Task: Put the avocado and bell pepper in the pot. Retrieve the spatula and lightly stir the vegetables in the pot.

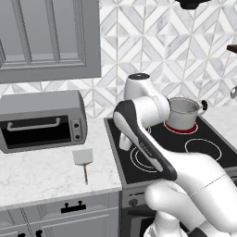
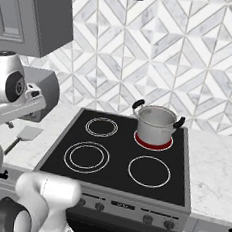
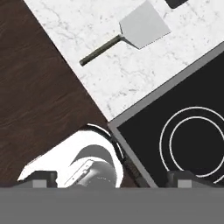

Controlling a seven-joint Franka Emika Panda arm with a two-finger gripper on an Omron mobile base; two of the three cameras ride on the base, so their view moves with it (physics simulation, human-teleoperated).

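Hovering with jaws spread wide, gripper [image 3: 111,181] sat above counter edge; spatula [image 3: 131,33] lay ahead, handle pointing back.

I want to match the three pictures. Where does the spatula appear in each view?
Left base view: spatula lies on the counter, left of the stove, below the toaster oven.
Right base view: at the far left edge, on the counter beside the stove.
Hand view: near the top centre, blade toward upper right.
Shared landmark: the stove's edge.
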